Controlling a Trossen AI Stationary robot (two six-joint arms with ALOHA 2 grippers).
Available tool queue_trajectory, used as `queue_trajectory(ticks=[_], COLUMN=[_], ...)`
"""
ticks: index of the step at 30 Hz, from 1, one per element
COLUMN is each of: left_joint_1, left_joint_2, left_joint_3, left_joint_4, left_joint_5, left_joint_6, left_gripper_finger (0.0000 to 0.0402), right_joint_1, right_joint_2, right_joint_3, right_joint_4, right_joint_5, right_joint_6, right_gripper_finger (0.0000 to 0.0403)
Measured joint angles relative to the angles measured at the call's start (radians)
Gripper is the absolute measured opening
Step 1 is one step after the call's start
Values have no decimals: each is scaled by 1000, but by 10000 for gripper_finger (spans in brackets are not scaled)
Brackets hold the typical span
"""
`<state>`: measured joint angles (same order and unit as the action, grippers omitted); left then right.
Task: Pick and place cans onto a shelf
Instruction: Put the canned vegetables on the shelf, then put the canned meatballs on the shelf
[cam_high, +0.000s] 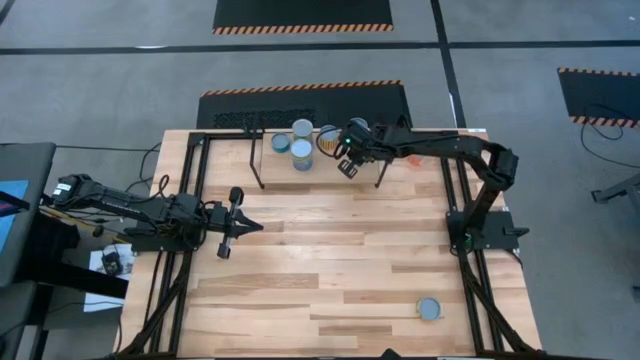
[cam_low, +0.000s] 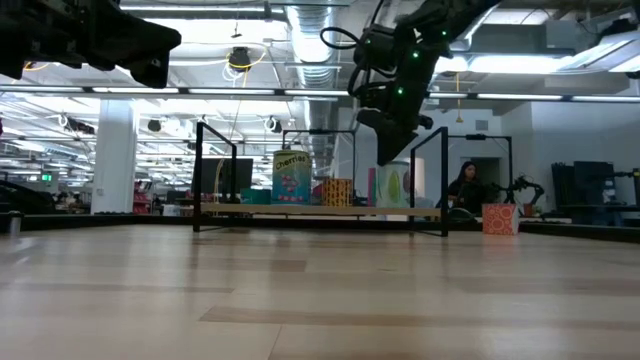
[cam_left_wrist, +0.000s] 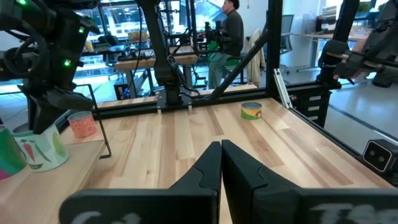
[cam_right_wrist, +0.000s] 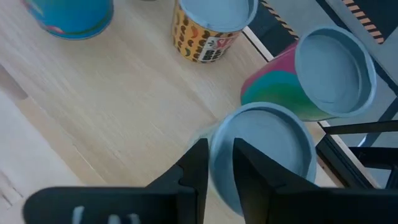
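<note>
High view: the right gripper (cam_high: 347, 160) hangs over the shelf (cam_high: 400, 152) at the far edge of the tabletop (cam_high: 330, 260). Right wrist view: its fingers (cam_right_wrist: 245, 168) are nearly together, gripping nothing, directly above the round top of one can (cam_right_wrist: 264, 152) that stands upright on the shelf, long axis vertical. A pink-and-green can (cam_right_wrist: 311, 81) stands just beside that one, and more cans (cam_high: 301, 143) stand further along the shelf.

One can (cam_high: 430, 309) stands alone on the tabletop near its front edge, well apart from both fingers and on the right arm's side, so the right arm is probably better placed.

The left gripper (cam_high: 229, 224) waits over the tabletop, fingers pressed closed and empty.
</note>
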<state>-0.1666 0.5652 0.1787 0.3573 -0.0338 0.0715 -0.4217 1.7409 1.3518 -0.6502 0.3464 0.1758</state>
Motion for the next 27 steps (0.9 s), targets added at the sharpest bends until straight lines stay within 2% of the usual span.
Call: queue_trajectory(ticks=[9, 13, 16, 21, 23, 27], left_joint_1=[0, 0, 0, 0, 0, 0], left_joint_2=[0, 0, 0, 0, 0, 0], left_joint_3=[0, 0, 0, 0, 0, 0], left_joint_4=[0, 0, -1, -4, -3, -2], left_joint_5=[0, 0, 0, 0, 0, 0], left_joint_6=[0, 0, 0, 1, 2, -2], left_gripper_finger=[2, 2, 2, 2, 2, 2], right_joint_1=[16, 49, 97, 230, 293, 409], right_joint_2=[-1, -41, -101, -251, -322, -458], right_joint_3=[2, 24, 28, -12, -73, -269], right_joint_4=[49, 37, -38, -131, -104, 112], right_joint_5=[11, 31, 57, 141, 150, 154], right_joint_6=[-45, -100, -127, -135, -130, -98], right_gripper_finger=[148, 149, 122, 36, 11, 20])
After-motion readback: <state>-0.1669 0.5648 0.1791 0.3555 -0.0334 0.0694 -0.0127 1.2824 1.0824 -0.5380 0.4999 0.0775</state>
